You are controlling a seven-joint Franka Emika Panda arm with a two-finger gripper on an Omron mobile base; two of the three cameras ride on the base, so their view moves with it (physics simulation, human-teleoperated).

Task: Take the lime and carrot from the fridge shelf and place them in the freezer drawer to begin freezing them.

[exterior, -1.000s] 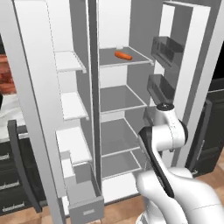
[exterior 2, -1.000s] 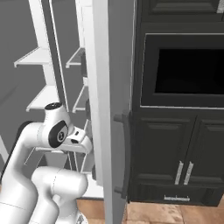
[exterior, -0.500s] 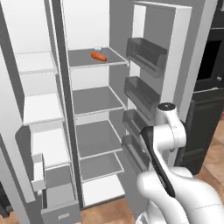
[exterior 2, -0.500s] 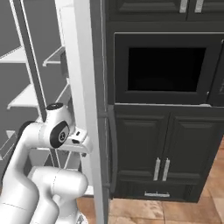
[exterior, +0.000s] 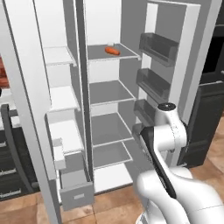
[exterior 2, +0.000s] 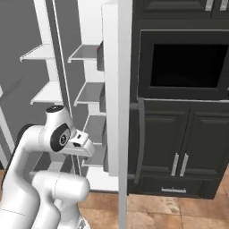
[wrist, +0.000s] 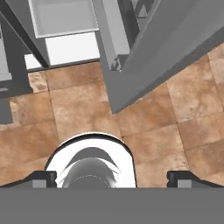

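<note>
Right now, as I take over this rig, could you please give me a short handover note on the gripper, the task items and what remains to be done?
Gripper: open and empty, pointing down at the tiled floor in front of the fridge, near the robot's own base.
Carrot: lying on the upper fridge shelf, untouched, with a small white lump just behind it.
Lime: I cannot make it out from here; check the shelf.
Freezer drawer: at the bottom left, already pulled out, nothing visible inside.
Done: both doors stand open and the drawer is out.
Left: pick the carrot and the lime and place each in the drawer.
</note>
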